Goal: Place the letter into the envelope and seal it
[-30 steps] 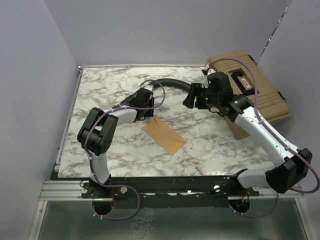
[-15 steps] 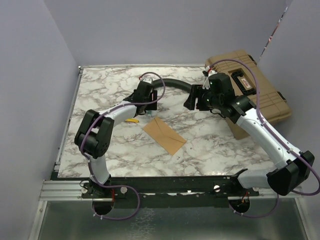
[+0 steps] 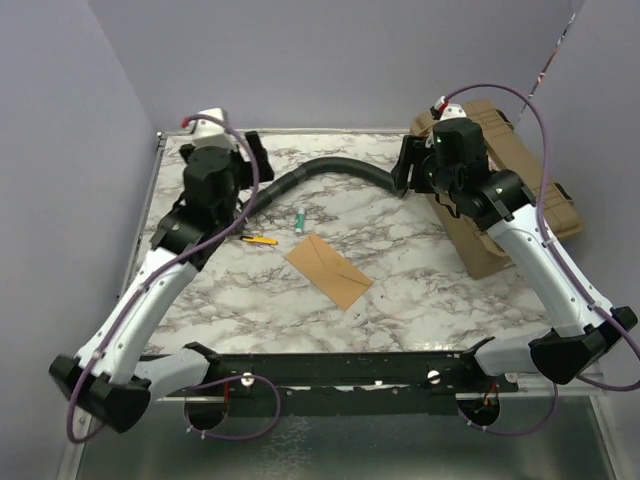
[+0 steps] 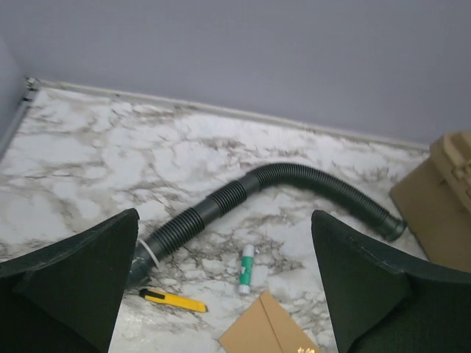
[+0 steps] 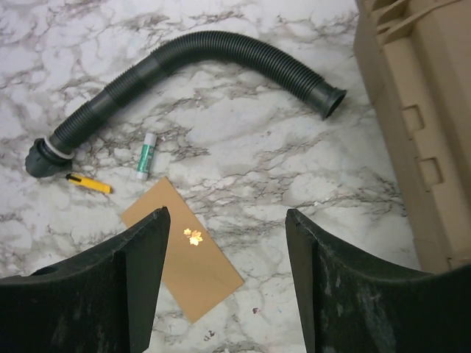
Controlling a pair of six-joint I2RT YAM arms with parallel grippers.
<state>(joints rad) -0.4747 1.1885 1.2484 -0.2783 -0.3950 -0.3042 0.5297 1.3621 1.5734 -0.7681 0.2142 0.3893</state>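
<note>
Both claws hang released and bare: left claw (image 4: 224,220) high near the far-left corner, right claw (image 5: 226,213) high toward the far-right side. The envelope (image 5: 180,246) lies flat mid-tabletop (image 3: 440,290), looking shut under a gold sticker (image 5: 194,236), with the glue stick (image 5: 146,157) just beyond it. No letter shows, so it is likely inside. What is left, I judge, is only drawing the arms back: the envelope is already sealed.
</note>
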